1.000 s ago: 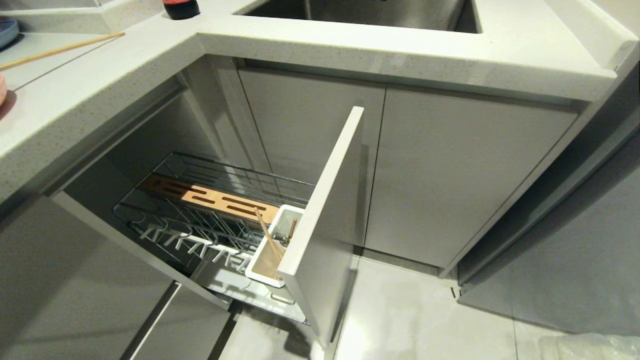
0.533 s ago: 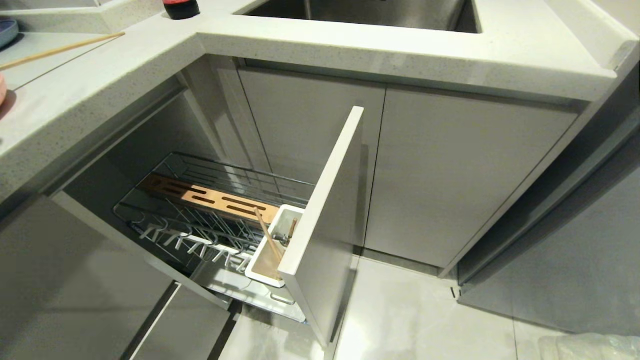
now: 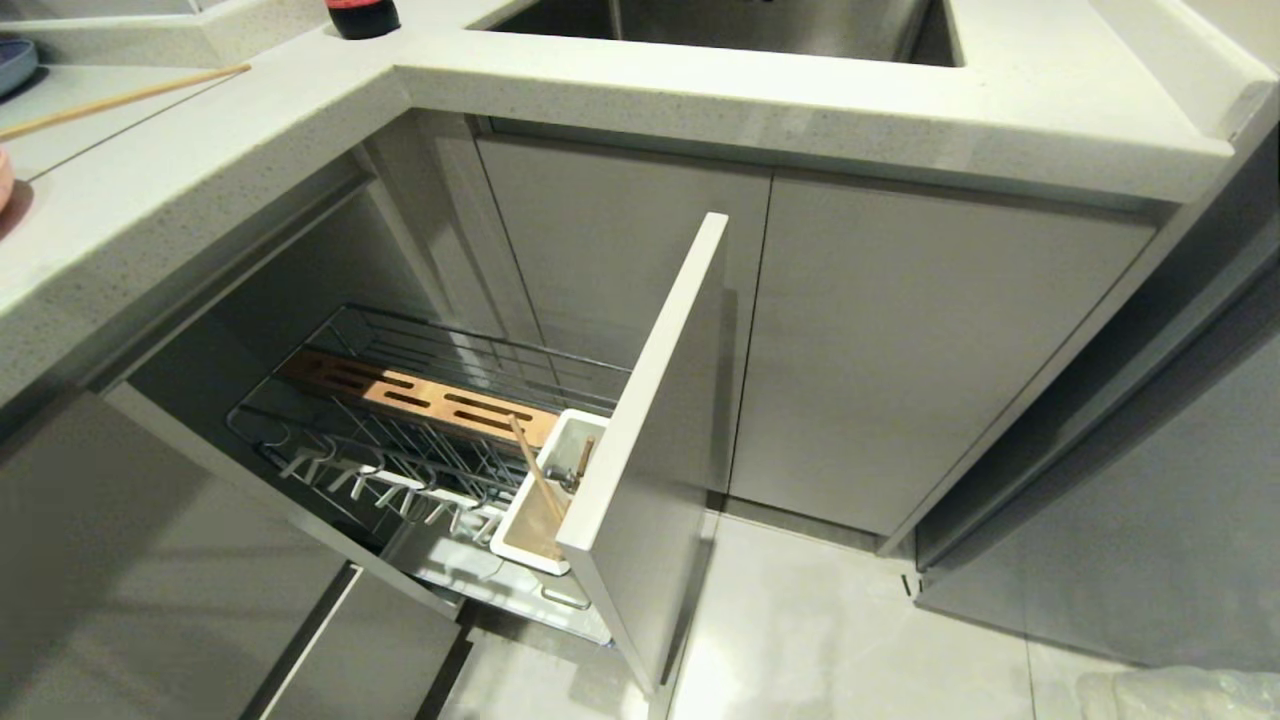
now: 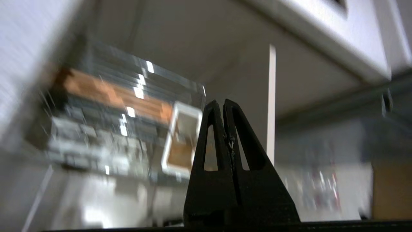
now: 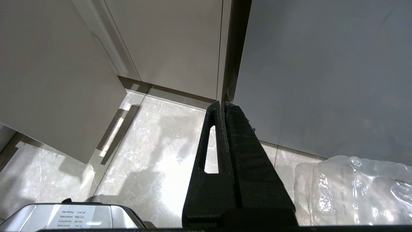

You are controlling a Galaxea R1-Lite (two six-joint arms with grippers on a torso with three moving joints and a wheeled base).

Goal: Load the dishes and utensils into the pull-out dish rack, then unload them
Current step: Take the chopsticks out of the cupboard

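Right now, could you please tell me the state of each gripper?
Left gripper: shut, black fingers together, holding nothing.
Right gripper: shut, holding nothing, parked low over the pale marble floor.

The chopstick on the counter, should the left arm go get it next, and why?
Probably yes. One chopstick already stands in the white utensil cup of the dish rack, and its mate lies on the countertop. The left gripper is shut and empty, facing the rack, so lifting it toward the counter and opening it seems the sensible move.
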